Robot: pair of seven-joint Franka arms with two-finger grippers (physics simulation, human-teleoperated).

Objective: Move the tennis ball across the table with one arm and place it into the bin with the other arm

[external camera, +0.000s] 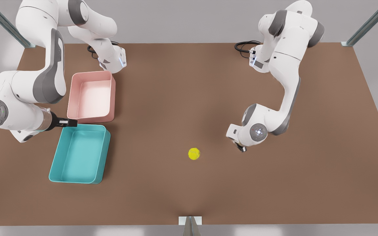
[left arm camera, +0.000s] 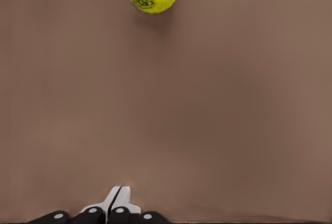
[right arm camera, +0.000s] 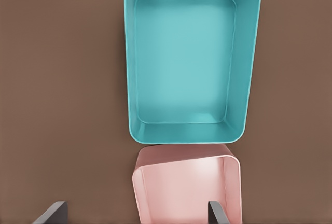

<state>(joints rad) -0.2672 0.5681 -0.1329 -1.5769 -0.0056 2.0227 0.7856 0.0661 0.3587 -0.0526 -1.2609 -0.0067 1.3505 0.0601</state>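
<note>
Brown table [external camera: 274,183], mid-front: tennis ball [external camera: 194,153] resting free. My left gripper [external camera: 241,148] beside it, fingers pinched together. Right gripper [external camera: 67,122] spread wide at teal bin [external camera: 56,157] rim. Ball light, fuzzy, rolls; I'd pinch across its middle.

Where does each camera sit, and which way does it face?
Front view: high above the table, looking down on both arms, the tennis ball, the teal bin and the pink tub.
Left wrist view: on the arm beside the ball, facing the table; its shut jaws show.
Right wrist view: above both tubs, facing down; its open jaws show.
Shared: front and left wrist see the ball; front and right wrist see the tubs.
</note>
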